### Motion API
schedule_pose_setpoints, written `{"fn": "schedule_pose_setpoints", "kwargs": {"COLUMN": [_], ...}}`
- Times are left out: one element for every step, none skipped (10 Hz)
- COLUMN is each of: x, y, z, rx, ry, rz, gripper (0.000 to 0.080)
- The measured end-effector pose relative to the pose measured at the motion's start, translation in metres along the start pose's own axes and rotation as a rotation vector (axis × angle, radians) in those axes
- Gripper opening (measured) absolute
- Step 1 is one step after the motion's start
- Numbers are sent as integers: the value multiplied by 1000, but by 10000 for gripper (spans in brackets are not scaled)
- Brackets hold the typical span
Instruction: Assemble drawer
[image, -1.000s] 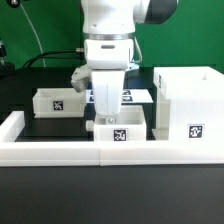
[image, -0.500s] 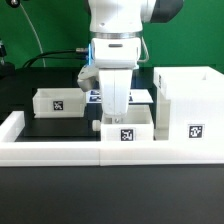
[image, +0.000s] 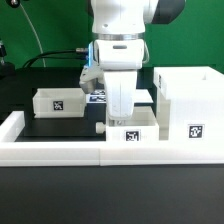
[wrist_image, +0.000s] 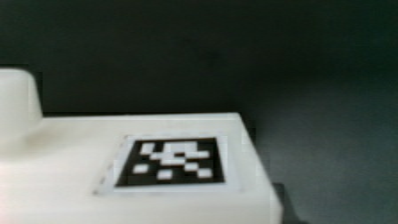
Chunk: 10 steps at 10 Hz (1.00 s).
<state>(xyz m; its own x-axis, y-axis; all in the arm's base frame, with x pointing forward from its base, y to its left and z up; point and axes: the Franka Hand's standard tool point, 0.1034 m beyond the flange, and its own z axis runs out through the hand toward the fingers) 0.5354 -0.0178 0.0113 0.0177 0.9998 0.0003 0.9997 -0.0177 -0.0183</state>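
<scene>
A small white open-top tray with a square tag on its front sits at the front middle, against the low white rail. My gripper reaches down into it from above and appears shut on its wall; the fingertips are hidden by the hand. The wrist view shows this tray's tagged white face very close, with no fingers clearly in sight. The tall open box shell stands just to the exterior view's right of the tray. A second small tray sits at the exterior view's left.
The long low white rail edges the table's front. The marker board lies flat behind the arm. Dark table surface shows beyond the tray. Cables run along the back left.
My gripper and the front tray have slid together toward the exterior view's right, closer to the box shell. The other tray and the shell have not moved.
</scene>
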Motion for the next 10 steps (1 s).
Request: {"fn": "schedule_pose_setpoints", "kwargs": {"x": [-1, -1, -1, -1, -1, 0, 5, 8, 8, 8], "y": [0, 0, 0, 1, -1, 0, 1, 2, 2, 1], "z": [0, 0, 0, 1, 1, 2, 3, 4, 4, 4], "rx": [1, 1, -6, -24, -18, -16, -15, -16, -15, -3], "ry": [0, 0, 0, 1, 1, 1, 1, 0, -5, -7], "rz": [4, 6, 7, 8, 9, 11, 5, -1, 9, 11], "gripper": [42, 42, 42, 42, 42, 42, 42, 42, 42, 42]}}
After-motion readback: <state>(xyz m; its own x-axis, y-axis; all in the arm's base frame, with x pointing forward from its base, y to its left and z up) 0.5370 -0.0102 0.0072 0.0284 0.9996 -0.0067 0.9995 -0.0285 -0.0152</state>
